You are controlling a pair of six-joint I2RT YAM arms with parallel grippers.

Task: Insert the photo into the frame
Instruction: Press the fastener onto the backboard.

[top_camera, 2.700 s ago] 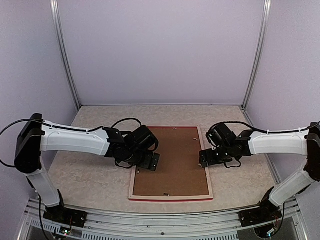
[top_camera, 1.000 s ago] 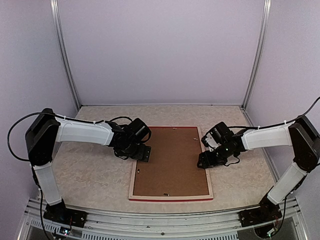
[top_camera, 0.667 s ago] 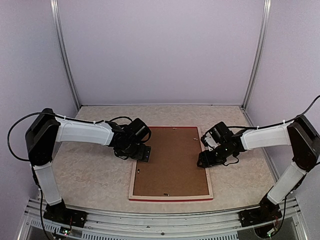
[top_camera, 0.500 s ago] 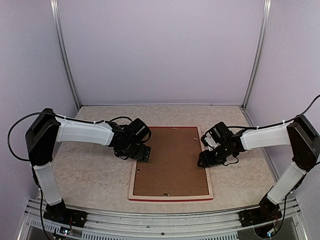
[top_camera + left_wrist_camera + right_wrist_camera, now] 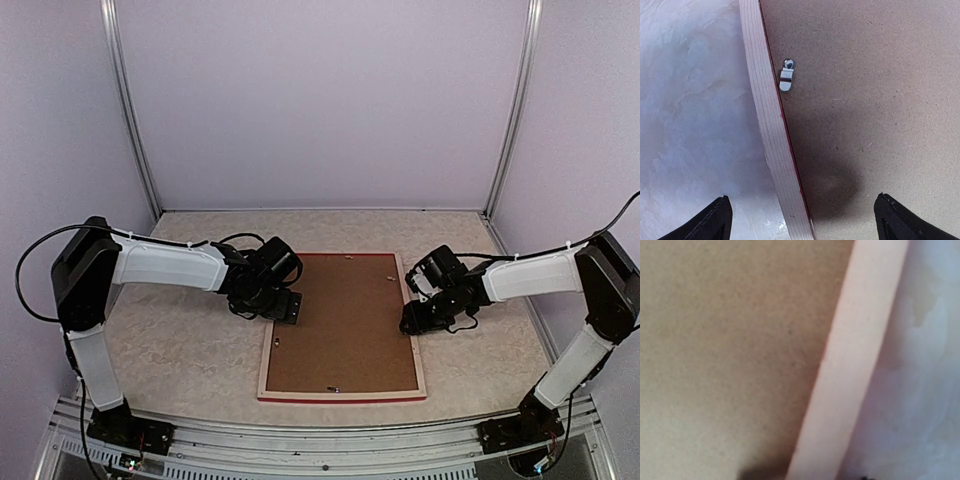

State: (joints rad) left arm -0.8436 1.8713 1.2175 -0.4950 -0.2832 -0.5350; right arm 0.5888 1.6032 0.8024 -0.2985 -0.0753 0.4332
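Frame (image 5: 265,362) is lying face down around the middle of the table (image 5: 180,350), pale wood back up, with a strip of red showing along the end closest to the near edge. The brown backing board (image 5: 345,325) sits inside it, with a little metal clip (image 5: 787,76) right by the left rail.

Left gripper (image 5: 283,308) hangs over that left rail, toward the frame's far end. Its jaws are spread wide, one finger (image 5: 715,222) over the table and the other over the board, not holding anything.

Right gripper (image 5: 412,322) is down at the right rail, about halfway along. Its wrist cam is super close and blurry, just rail, board and table, so I can't tell what its jaws are doing.
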